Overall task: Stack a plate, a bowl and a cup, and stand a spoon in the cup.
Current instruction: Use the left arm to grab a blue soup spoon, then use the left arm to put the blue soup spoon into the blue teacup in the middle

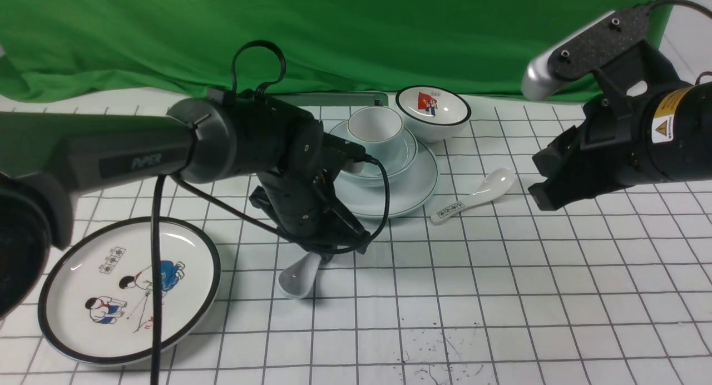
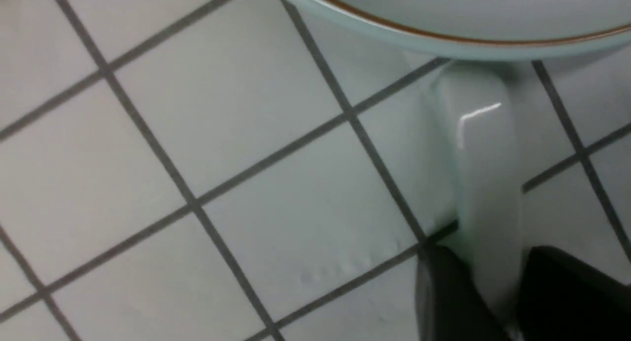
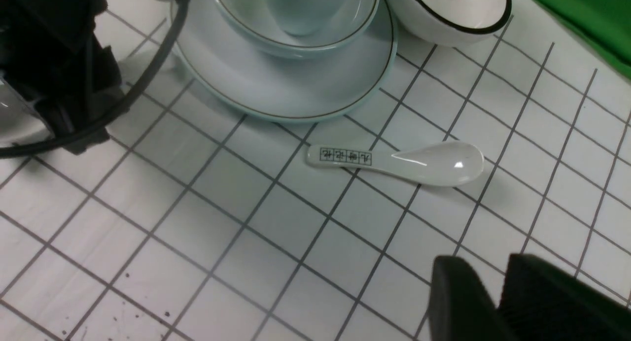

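Cup [image 1: 375, 126] in bowl [image 1: 404, 151] on plate [image 1: 413, 191], left gripper [image 2: 485, 287] just beside plate, jaws clamped on spoon [image 2: 485, 158] handle, right gripper [image 3: 498, 294] well apart from plate, jaws part open, empty

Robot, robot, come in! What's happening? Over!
Left end effector shut on spoon. Right end effector part open, empty. Cup, bowl, plate stacked. Nothing over cup.

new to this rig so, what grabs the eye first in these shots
The left gripper is down at table centre, shut on the spoon by its handle, just in front of the plate. On that plate stands the bowl with the cup inside. A black-rimmed cartoon plate lies front-left.
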You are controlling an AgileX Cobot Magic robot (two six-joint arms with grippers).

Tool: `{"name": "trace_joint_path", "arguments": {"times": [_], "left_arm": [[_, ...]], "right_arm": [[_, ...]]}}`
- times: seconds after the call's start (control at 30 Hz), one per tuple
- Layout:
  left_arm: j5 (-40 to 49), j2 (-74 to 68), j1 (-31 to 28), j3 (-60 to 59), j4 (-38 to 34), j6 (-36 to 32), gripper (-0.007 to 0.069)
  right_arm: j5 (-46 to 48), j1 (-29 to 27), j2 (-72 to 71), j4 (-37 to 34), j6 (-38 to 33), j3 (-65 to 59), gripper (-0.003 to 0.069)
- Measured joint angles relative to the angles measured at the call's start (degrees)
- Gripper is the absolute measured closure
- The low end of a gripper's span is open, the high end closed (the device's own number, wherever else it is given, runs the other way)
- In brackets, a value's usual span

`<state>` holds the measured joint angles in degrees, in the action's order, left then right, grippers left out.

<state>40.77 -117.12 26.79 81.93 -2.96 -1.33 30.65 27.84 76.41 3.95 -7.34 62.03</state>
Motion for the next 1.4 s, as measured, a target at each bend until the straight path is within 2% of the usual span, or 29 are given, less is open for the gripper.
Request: {"name": "trace_joint_path", "arguments": {"times": [0.23,0.33,0.4,0.5,0.53,0.63,0.67,0.7,0.87,1.03,1.23,1.4], "left_arm": [[2.30,3.02,-0.74,0.60,-0.08,1.33,0.0537],[1.15,7.27,-0.98,0.60,-0.08,-0.39,0.0537],[-6.56,11.96,-0.98,0.60,-0.08,-1.94,0.0537],[-24.00,15.10,-0.98,0.75,-0.08,-3.84,0.0537],[-26.49,15.10,-0.98,0.76,-0.08,-3.95,0.0537],[-46.90,12.51,-0.98,1.08,-0.08,-4.69,0.0537],[-47.83,12.22,-0.98,1.08,-0.08,-4.75,0.0537],[-54.27,9.63,-0.98,1.08,0.13,-4.80,0.0537],[-66.75,1.75,-1.03,1.08,0.13,-4.80,0.0537],[-70.89,-3.78,-1.03,1.08,0.13,-4.38,0.0537],[-71.14,-7.22,-1.03,1.08,0.13,-2.85,0.0535],[-70.61,-7.36,-1.03,1.08,0.19,-0.51,0.0454]], "right_arm": [[0.11,0.00,0.00,0.00,0.00,0.00,0.0480],[0.11,0.00,0.00,0.00,0.00,0.00,0.0480],[0.01,0.00,0.00,0.00,0.00,0.00,0.0477],[-0.52,0.00,0.00,0.00,0.12,0.00,0.0473],[-0.65,0.00,0.00,0.00,0.12,0.00,0.0473],[-1.30,0.00,0.00,0.00,0.12,0.00,0.0468],[-1.30,0.00,0.00,0.00,0.12,0.00,0.0468],[-1.45,0.00,0.00,0.00,0.12,0.00,0.0465],[-1.28,0.00,0.00,0.00,0.12,0.00,0.0463],[-1.08,0.00,0.00,0.00,0.12,0.00,0.0461],[-1.02,0.00,0.00,0.00,0.07,0.00,0.0461],[-0.44,0.00,0.00,0.00,0.02,0.00,0.0461]]}}
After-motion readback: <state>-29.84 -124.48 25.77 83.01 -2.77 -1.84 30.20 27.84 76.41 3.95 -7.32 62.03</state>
